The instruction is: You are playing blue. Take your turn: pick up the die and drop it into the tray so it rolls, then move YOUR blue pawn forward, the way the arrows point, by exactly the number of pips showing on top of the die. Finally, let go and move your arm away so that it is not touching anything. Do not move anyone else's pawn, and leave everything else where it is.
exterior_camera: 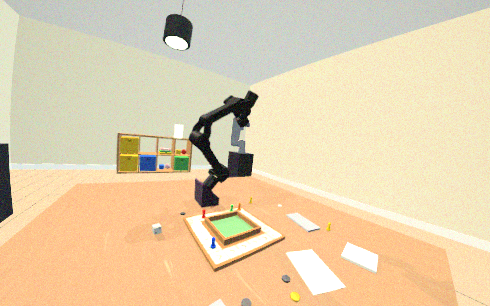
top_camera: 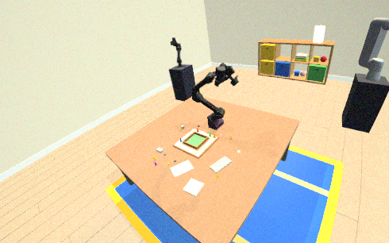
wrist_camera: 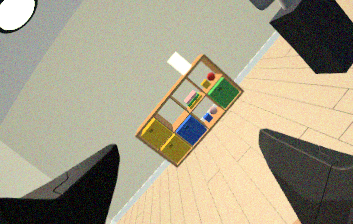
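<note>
Nearest in the exterior view, white sheets (exterior_camera: pixel 315 270) and small tokens (exterior_camera: pixel 286 278) are seen lying flat on the desk (exterior_camera: pixel 98 250). Behind them the board (exterior_camera: pixel 245 246) is placed, with the green tray (exterior_camera: pixel 231 225) at its centre. The blue pawn (exterior_camera: pixel 213 243) is stood upright on the board's near-left edge; a red pawn (exterior_camera: pixel 203 213) is set at the far-left corner. The die (exterior_camera: pixel 157 229) is rested on the desk, left of the board and apart from it. Beyond, the arm is raised high over its base (exterior_camera: pixel 204 194). The claw (top_camera: pixel 228 76) is held wide open, with nothing gripped, and is pointed toward the shelf (wrist_camera: pixel 151 122) at the far wall.
</note>
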